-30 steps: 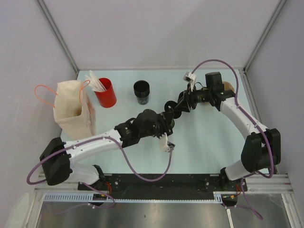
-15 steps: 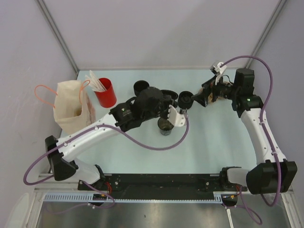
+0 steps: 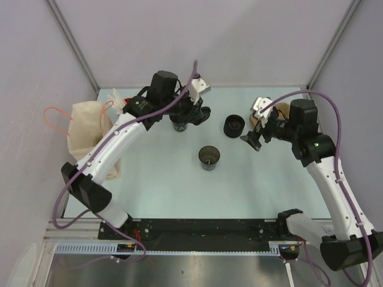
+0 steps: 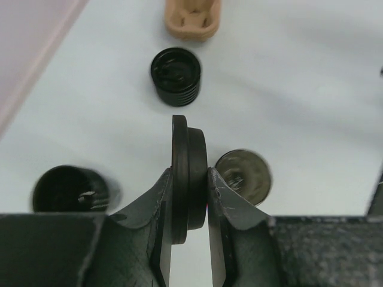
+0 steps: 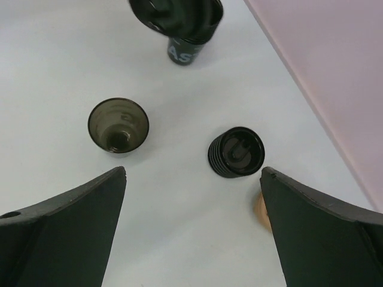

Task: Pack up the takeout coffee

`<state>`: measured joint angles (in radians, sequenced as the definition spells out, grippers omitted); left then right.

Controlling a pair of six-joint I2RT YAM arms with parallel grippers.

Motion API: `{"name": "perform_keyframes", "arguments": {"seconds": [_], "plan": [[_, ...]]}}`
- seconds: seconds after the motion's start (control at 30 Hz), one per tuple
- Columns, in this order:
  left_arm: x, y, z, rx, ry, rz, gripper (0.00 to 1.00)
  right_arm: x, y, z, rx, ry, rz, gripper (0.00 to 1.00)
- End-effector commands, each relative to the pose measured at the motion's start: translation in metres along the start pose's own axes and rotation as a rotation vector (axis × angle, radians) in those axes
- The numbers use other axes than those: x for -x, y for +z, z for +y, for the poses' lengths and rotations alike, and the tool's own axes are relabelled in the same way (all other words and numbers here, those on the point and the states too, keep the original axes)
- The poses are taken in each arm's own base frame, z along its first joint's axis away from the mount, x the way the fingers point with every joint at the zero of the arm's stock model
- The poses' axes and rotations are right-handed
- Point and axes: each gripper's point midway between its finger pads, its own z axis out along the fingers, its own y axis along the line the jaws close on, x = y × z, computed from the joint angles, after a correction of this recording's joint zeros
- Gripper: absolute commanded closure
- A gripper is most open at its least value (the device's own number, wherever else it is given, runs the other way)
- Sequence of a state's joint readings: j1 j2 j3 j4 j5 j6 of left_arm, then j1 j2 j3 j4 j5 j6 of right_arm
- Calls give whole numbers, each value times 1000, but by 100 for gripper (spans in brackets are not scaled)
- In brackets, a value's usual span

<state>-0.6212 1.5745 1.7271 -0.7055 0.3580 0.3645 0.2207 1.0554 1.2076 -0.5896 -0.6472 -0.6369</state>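
1. L gripper [image 4: 190, 174] clamped on black lid [image 4: 188, 137], held edge-on.
2. R gripper [image 5: 192, 171] fingers wide apart, holding nothing, right of top view.
3. Takeout coffee cup [image 3: 178, 125] stands upper centre of top view, under L gripper.

The smooth, matt, pale tabletop [image 3: 179, 191] carried plastic ware. The takeout coffee [image 5: 179, 52] was a black cup with a dull sheen and white printing. A smoky translucent cup [image 5: 118, 125] looked glossy inside. A ribbed black piece [image 5: 236, 152] had a shiny top. A black lid [image 4: 188, 152] of smooth, faintly glossy plastic sat between the matt, slightly grainy black jaws of the left gripper [image 4: 190, 173]. A beige bag [image 3: 87, 137] looked like soft, matt cloth or paper, with thin orange handles.
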Motion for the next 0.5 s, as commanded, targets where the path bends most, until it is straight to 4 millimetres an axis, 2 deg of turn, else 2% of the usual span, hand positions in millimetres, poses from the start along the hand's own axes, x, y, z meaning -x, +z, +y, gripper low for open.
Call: {"name": "perform_keyframes", "arguments": {"seconds": [0.0,0.03,0.07,0.1,0.23,0.3,0.47], "plan": [[31,5,-16,-225,-376,-174,83,3,-7,15,8,-174,33,0],[27,9,-17,-249,-420,-176,84,6,-3,23,35,-190,25,0],[33,9,-16,-276,-438,-204,85,8,-2,26,45,-199,19,0],[27,16,-12,-286,-508,-187,85,9,1,28,52,-206,19,2],[22,25,-9,-310,-601,-176,86,15,12,39,88,-243,9,7],[24,24,-6,-310,-661,-184,87,15,18,46,109,-257,11,8],[24,20,-16,-351,-754,-203,87,12,38,60,157,-292,37,9]]}}
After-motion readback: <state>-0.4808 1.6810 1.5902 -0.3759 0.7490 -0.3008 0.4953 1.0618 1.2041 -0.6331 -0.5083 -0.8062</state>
